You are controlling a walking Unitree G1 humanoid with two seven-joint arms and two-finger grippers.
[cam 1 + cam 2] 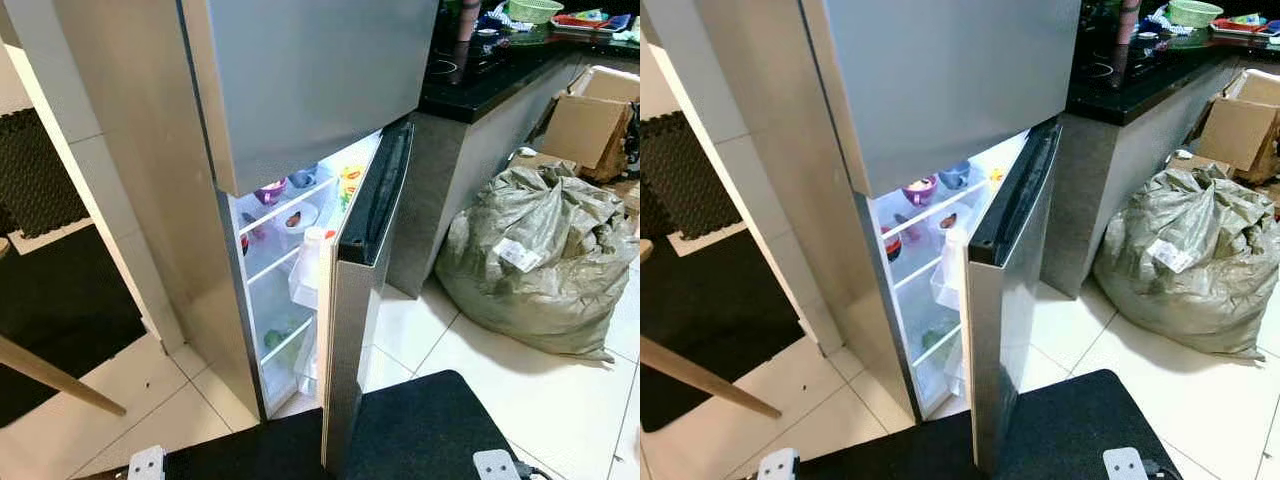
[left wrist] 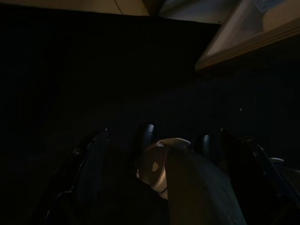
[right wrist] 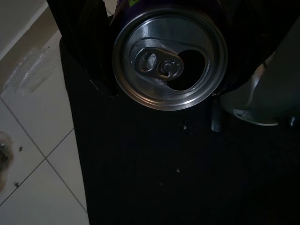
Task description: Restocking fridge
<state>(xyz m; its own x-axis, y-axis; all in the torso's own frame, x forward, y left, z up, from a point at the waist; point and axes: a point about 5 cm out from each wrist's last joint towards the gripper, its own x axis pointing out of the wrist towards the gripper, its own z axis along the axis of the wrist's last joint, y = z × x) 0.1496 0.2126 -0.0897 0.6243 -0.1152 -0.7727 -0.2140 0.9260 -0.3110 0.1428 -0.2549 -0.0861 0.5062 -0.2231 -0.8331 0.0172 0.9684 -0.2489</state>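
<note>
The silver fridge (image 1: 150, 150) stands ahead with its upper door (image 1: 310, 80) closed and its lower door (image 1: 360, 290) ajar. Inside, lit shelves hold a purple bowl (image 1: 919, 190), a blue bowl (image 1: 955, 175) and a yellow packet (image 1: 349, 183). A clear door bin shows in the gap. In the right wrist view my right gripper (image 3: 164, 89) is shut on a purple drink can (image 3: 169, 56), whose silver top has its tab hole open. The left wrist view is dark; my left gripper (image 2: 163, 138) hangs low with its black fingers (image 2: 89, 168) spread apart.
A big grey sack (image 1: 540, 260) lies on the white tiles right of the fridge. Cardboard boxes (image 1: 590, 120) sit beside a black counter (image 1: 490, 80). To the left are a black mat (image 1: 60, 300) and a wooden leg (image 1: 50, 375). A black pad (image 1: 420, 430) lies at my feet.
</note>
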